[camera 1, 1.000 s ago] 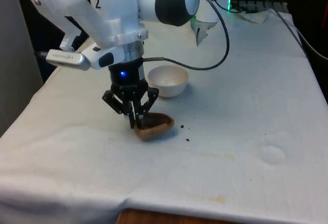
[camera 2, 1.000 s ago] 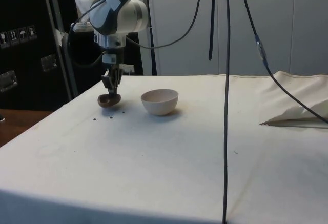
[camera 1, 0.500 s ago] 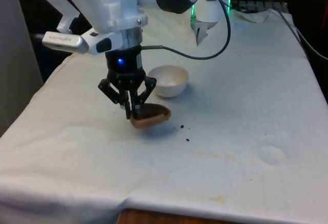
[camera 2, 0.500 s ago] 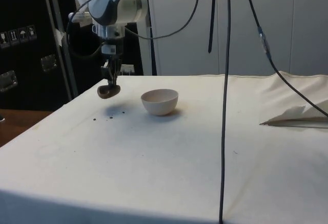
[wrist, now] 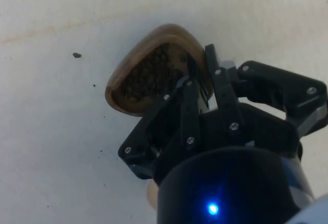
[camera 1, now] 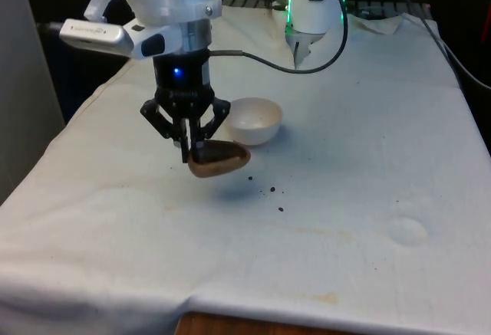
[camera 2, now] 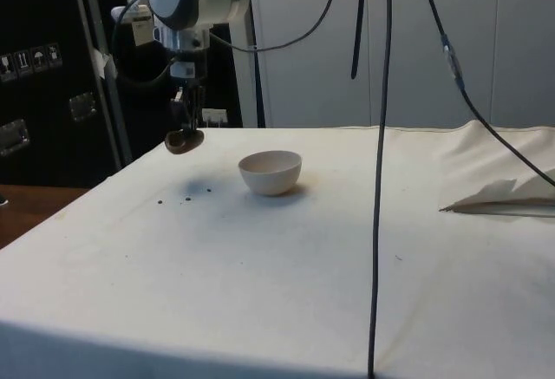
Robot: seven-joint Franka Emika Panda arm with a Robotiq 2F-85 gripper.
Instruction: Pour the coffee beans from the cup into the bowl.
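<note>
A small brown wooden cup (camera 1: 220,159) hangs in the air above the cloth, roughly level, with dark coffee beans (wrist: 148,74) inside it. My black gripper (camera 1: 192,151) is shut on the cup's rim, one finger inside and one outside. In the side view the cup (camera 2: 184,140) sits well above its shadow on the table. The white bowl (camera 1: 252,120) stands on the cloth just behind the cup and towards the front view's right, a short gap away; in the side view the bowl (camera 2: 270,172) is apart from the cup.
A few spilled beans (camera 1: 273,192) lie on the white cloth under and beside the cup. Crumpled white cloth (camera 2: 503,195) lies far off in the side view. Black cables (camera 2: 380,136) hang in front of the side camera.
The gripper has lifted the cup straight up off the cloth, rising steadily over the last second. The bowl and spilled beans have stayed put.
</note>
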